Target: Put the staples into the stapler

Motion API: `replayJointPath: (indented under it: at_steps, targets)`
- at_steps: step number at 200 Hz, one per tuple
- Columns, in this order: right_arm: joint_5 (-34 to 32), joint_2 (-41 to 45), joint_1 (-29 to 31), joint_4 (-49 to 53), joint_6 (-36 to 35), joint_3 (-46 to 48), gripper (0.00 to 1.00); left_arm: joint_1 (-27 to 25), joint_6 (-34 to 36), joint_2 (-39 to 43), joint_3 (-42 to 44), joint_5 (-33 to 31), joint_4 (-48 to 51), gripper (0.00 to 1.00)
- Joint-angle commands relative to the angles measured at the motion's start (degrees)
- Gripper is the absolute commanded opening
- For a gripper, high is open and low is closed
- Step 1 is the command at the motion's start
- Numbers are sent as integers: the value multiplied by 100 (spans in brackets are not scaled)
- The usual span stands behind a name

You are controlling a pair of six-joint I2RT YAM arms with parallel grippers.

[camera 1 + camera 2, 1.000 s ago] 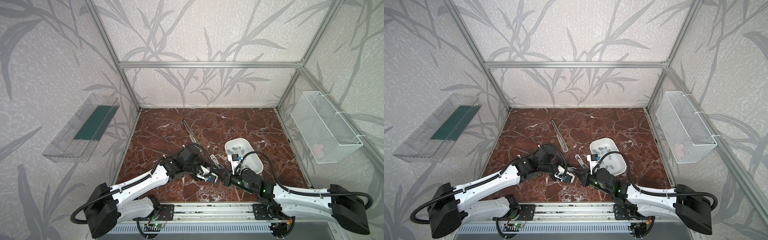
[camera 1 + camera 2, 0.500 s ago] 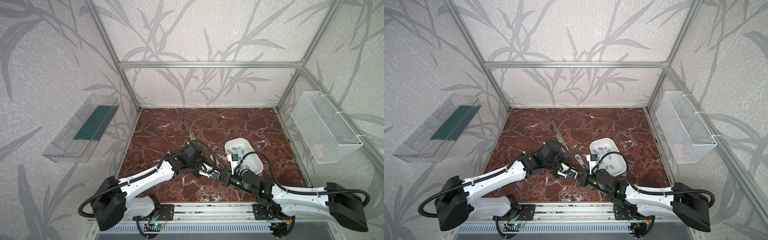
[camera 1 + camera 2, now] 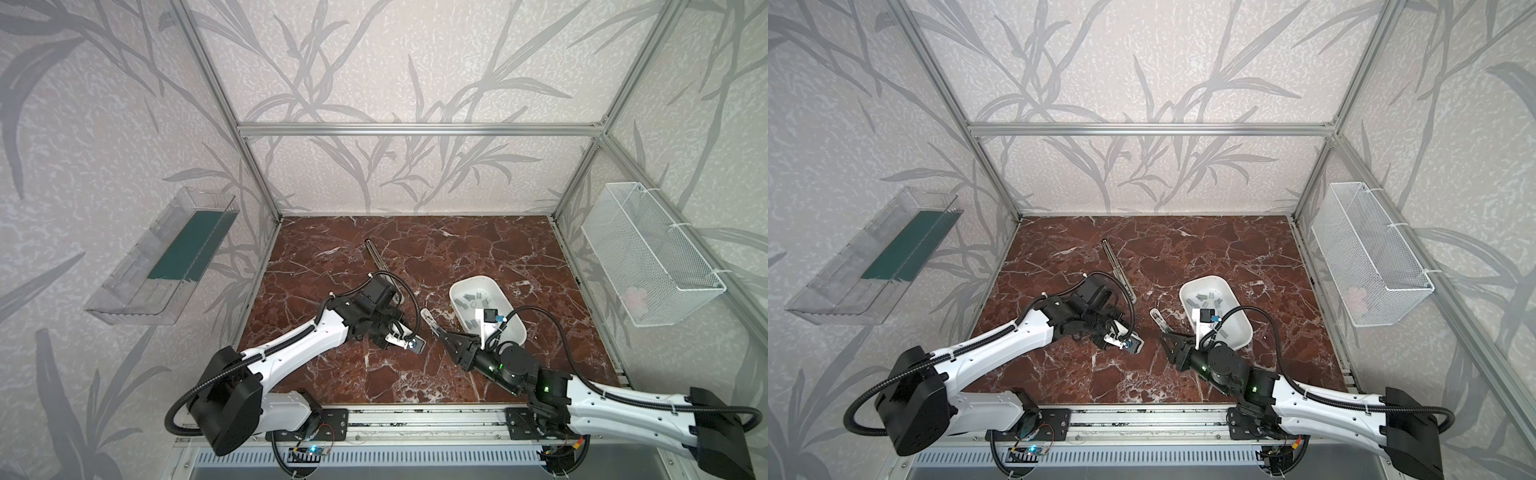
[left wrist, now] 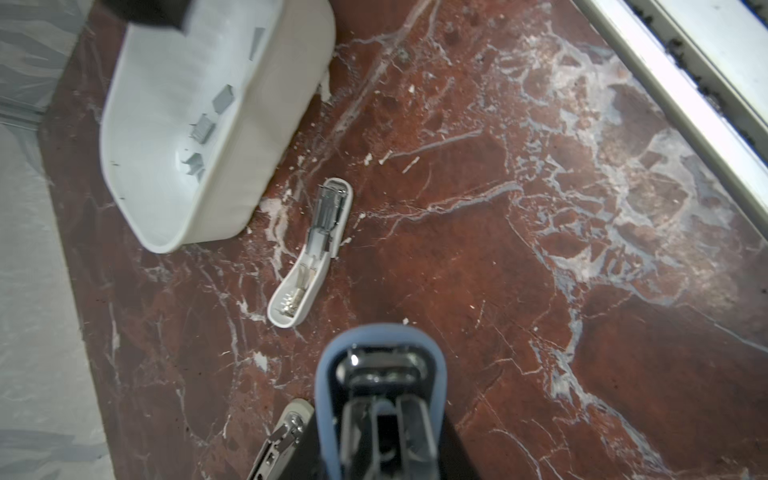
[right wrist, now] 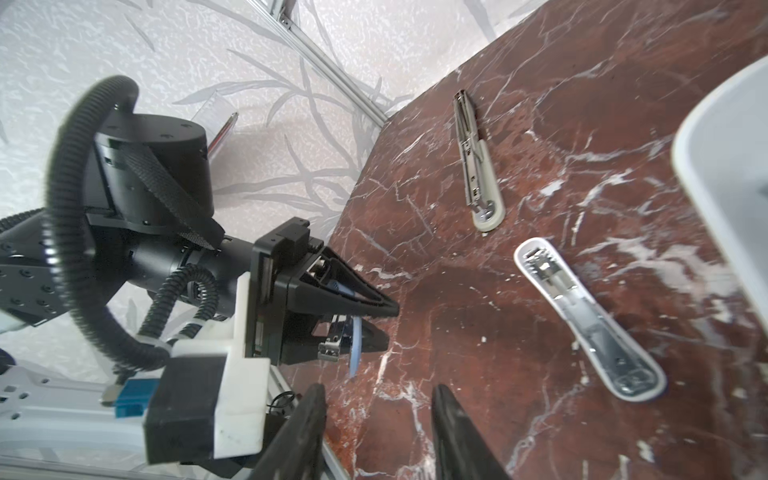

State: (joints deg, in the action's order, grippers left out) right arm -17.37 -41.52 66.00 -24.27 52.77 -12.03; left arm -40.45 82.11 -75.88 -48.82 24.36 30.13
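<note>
Hands have drawn apart: left hand [image 3: 406, 339] is clamped on the blue stapler piece [image 4: 380, 361], right hand [image 5: 378, 397] stands open and empty. Just beyond it a white stapler shell [image 4: 309, 253] lies on the table [image 3: 415, 249], and the grey staples [image 3: 468, 297] sit in the white tub [image 4: 266, 124].

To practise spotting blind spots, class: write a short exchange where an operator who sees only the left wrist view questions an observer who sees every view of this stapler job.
Operator: I see a white bowl of staples and a white stapler cover beside it. Where is the right hand?
Observer: The right hand is open and empty, close to that cover but apart from it.
Operator: Any other stapler part?
Observer: A long metal rail with a beige end lies flat, reaching toward the back wall; your view catches at most its tip.
</note>
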Motion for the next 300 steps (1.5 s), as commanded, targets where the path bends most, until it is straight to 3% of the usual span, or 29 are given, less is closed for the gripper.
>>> replayJointPath:
  at_steps: [1, 63, 144, 182, 202, 221, 248, 300]
  targets:
    - [-540, 432, -55, 892, -377, -20, 47, -31, 762, -299, -146, -80, 651, 0]
    - [-484, 1326, -448, 1750, -689, -39, 55, -449, 1287, -1038, -187, -317, 1137, 0]
    - [58, 539, -692, 1390, -757, -213, 57, -613, 1246, -1734, -361, -364, 1126, 8]
    - [38, 255, -690, 1456, -865, -502, 60, -997, 1760, -2887, -1146, -1712, 1522, 6]
    - [3, 186, -689, 1520, -942, -633, 61, -993, 1947, -3192, -1719, -1527, 2129, 2]
    - [13, 186, -908, 1445, -965, -616, 62, -1005, 2166, -3244, -1792, -1745, 2041, 2]
    - [139, 211, -1070, 1471, -1014, -616, 63, -950, 2201, -3484, -1895, -2260, 1934, 5]
    - [516, 279, -1532, 1494, -955, -503, 64, -877, 2336, -3683, -1949, -2204, 1745, 26]
